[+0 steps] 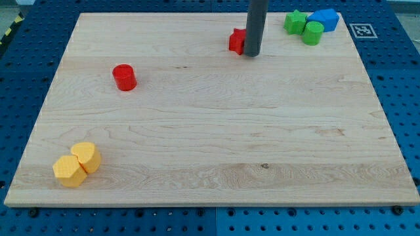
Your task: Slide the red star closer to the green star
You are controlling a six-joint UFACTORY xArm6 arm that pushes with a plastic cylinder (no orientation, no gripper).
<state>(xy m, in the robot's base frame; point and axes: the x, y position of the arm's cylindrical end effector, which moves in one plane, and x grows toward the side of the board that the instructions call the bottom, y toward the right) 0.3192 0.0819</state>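
Observation:
The red star (237, 40) lies near the top middle of the wooden board, partly hidden behind my rod. My tip (252, 54) rests on the board touching the red star's right side. The green star (295, 22) sits at the top right, well to the right of the red star and my tip.
A green cylinder (313, 33) and a blue block (324, 19) crowd against the green star at the top right. A red cylinder (124, 77) stands at the left. Two yellow blocks (77, 164) sit at the bottom left. The board's top edge (184, 13) is close to the red star.

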